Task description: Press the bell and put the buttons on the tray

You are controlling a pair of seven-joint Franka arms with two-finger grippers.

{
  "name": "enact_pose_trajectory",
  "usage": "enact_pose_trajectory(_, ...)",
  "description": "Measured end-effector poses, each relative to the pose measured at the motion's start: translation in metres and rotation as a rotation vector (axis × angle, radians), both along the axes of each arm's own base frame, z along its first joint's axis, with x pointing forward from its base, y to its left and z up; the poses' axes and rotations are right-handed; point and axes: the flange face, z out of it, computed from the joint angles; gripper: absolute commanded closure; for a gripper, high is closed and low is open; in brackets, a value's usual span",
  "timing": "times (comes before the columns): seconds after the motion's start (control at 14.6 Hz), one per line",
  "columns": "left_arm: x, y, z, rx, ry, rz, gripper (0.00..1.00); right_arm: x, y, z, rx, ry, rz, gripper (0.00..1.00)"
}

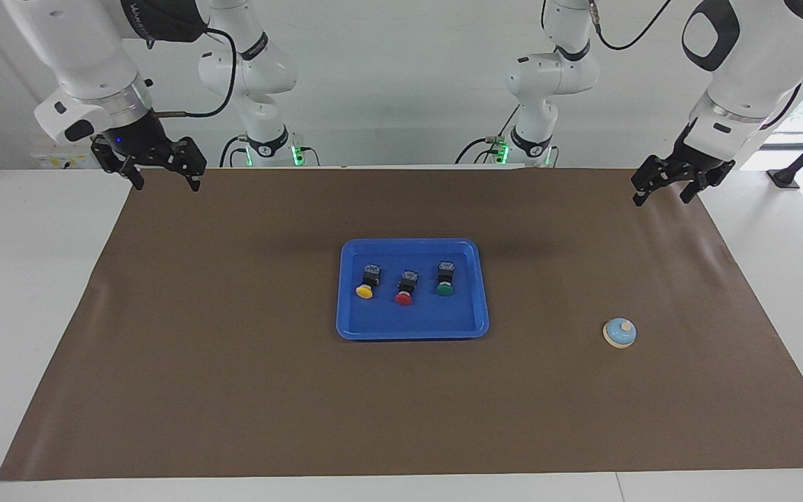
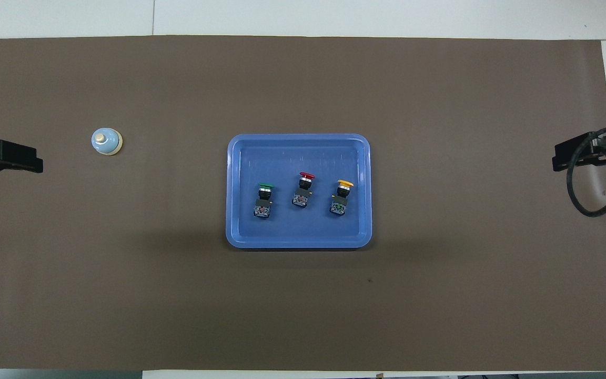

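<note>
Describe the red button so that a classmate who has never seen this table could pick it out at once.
Start at the blue tray in the middle of the brown mat. Three push-buttons lie in a row in it. The red button is the middle one, between the yellow button and the green button, and alone has a red cap.

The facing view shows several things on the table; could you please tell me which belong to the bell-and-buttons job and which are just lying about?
Belong to the job:
- bell, on the mat toward the left arm's end
- green button, red button, yellow button, all lying in the tray
- tray

Just there:
- brown mat; nothing else lies loose on it
</note>
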Motion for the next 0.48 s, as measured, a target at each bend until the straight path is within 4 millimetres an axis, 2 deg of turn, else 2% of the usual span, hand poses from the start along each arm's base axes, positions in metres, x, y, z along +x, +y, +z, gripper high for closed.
enact_pose_trajectory(0.48,-0.0044,-0.0028,-0.0047,0.001,0.042,-0.006,0.00,-0.0001,0.0000,0.0000,0.000,0.000,0.000,0.00)
